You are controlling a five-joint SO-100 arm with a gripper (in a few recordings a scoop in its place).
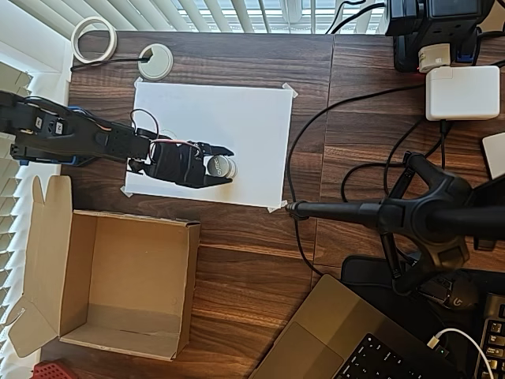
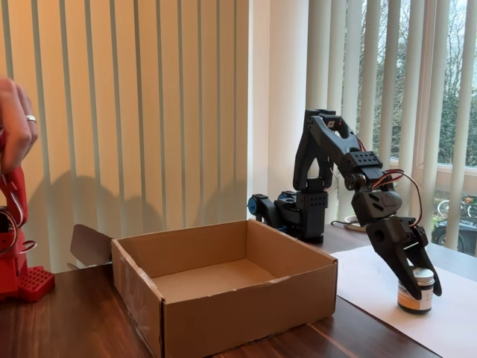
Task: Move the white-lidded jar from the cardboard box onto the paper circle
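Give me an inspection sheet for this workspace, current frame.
Surface: dark wood desk, white paper taped on it.
Jar: upright on the paper, outside the box.
Box: open, nothing seen inside.
Circle: outline too faint to tell.
Clutter: tape roll, grommet, white charger, laptop, stand.
Gripper: fingers either side of the jar; grip cannot be confirmed.
Cables: black leads cross the desk right of the paper.
Surroundings: vertical blinds, window; a person's hand at the left edge of the fixed view.
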